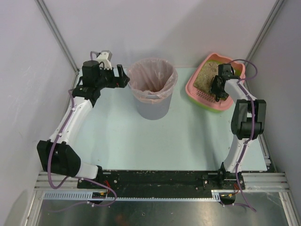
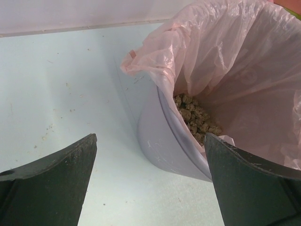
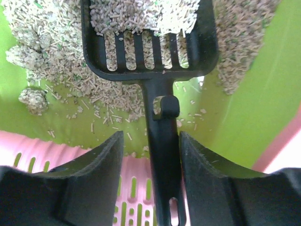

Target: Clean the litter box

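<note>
The litter box (image 1: 194,89) sits at the far right of the table (image 1: 117,136), where the right gripper (image 3: 151,136) straddles the handle of the scoop (image 3: 160,89), jaws not yet clamped, likely to lift its loaded head, while the left gripper (image 2: 150,139) hangs wide apart by the bin (image 1: 153,110)

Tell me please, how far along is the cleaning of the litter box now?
Done: some waste already lies in the bin. In hand: the right gripper straddles the scoop handle, a gap showing on one side. Left: clumps remain in the litter box.
</note>
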`<action>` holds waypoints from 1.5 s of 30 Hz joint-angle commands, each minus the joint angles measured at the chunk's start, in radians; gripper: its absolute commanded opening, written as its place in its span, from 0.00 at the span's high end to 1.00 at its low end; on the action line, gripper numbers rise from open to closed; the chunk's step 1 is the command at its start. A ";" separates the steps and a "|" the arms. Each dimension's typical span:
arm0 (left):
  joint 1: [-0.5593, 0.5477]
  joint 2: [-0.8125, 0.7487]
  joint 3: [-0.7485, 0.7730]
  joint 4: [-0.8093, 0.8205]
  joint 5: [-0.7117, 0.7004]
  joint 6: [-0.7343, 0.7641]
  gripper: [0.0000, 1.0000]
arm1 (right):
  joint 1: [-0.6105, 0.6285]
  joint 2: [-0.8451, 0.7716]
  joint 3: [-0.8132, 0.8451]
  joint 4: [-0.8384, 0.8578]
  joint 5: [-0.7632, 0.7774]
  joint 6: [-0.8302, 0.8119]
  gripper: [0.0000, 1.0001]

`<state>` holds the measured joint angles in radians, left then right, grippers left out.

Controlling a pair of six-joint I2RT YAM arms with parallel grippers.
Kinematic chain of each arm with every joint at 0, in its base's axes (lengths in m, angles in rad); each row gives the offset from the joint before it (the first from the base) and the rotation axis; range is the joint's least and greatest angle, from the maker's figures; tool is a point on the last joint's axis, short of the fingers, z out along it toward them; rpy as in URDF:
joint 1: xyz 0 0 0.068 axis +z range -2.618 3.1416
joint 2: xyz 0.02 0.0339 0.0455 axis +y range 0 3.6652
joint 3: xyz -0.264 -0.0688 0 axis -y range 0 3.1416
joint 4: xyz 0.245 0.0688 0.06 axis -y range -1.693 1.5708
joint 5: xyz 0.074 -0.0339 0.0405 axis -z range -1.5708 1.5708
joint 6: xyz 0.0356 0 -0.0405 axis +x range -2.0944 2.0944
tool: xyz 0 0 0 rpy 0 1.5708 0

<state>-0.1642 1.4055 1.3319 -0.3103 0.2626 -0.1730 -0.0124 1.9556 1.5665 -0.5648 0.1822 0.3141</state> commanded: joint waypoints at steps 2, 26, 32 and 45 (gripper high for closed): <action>0.012 0.019 0.064 0.014 -0.037 0.033 0.01 | -0.015 0.061 0.041 0.003 -0.078 0.072 0.53; 0.107 0.211 0.280 0.025 0.003 0.046 0.02 | -0.054 0.411 0.778 -0.625 -0.173 -0.073 1.00; 0.127 0.208 0.254 0.031 0.009 0.038 0.02 | -0.080 0.439 0.822 -0.690 -0.240 -0.075 1.00; 0.132 0.224 0.251 0.037 0.023 0.026 0.02 | -0.118 0.559 0.946 -0.756 -0.291 -0.102 1.00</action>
<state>-0.0425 1.6245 1.5600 -0.3084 0.2619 -0.1394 -0.1249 2.4924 2.4660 -1.3006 -0.0967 0.2298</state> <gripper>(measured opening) 0.982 0.304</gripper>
